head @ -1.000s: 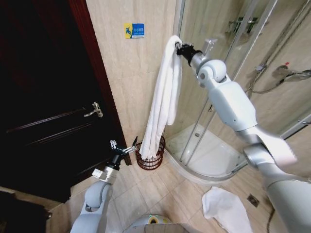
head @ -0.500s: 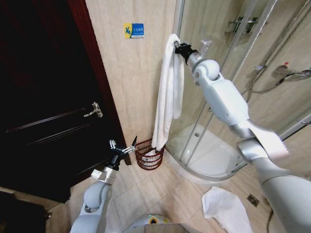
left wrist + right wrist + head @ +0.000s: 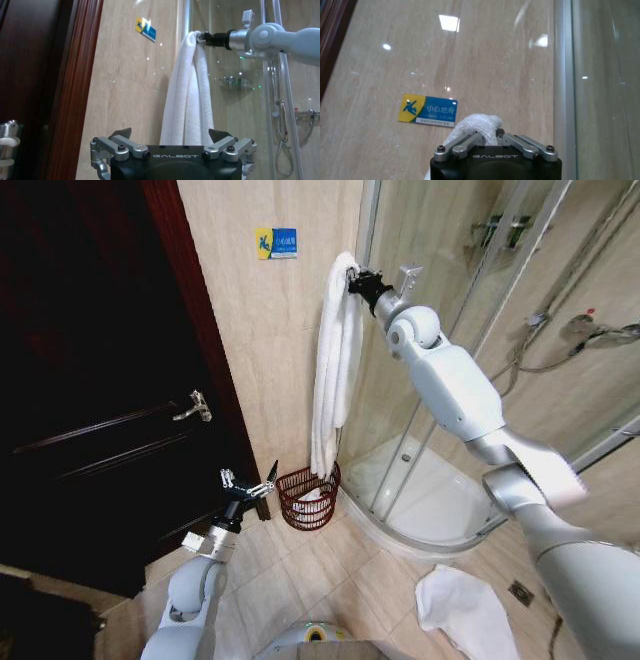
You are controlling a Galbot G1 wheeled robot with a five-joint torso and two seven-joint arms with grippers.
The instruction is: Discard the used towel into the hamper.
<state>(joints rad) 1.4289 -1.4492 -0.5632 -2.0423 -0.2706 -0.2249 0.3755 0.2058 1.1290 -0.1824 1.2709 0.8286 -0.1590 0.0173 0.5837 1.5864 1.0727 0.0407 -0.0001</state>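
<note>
My right gripper (image 3: 352,278) is raised high by the wall and shut on the top of a long white towel (image 3: 333,370). The towel hangs straight down, and its lower end reaches the rim of the hamper (image 3: 300,502), a small dark reddish-brown wire basket on the floor against the wall. In the right wrist view the right gripper (image 3: 487,135) pinches a bunch of towel (image 3: 476,124). My left gripper (image 3: 246,485) stands open low down, just left of the hamper and apart from it. The left wrist view shows the hanging towel (image 3: 189,97) and the right gripper (image 3: 206,37) above it.
A dark wooden door (image 3: 90,410) with a metal handle (image 3: 193,408) fills the left side. The glass shower enclosure (image 3: 460,380) with its white tray (image 3: 430,505) stands to the right. Another white cloth (image 3: 465,610) lies on the floor tiles at the front right.
My right arm has carried the towel left toward the wall and a little higher. The towel's lower end, which draped over the hamper's front, now hangs at its rim. The left gripper barely moved.
</note>
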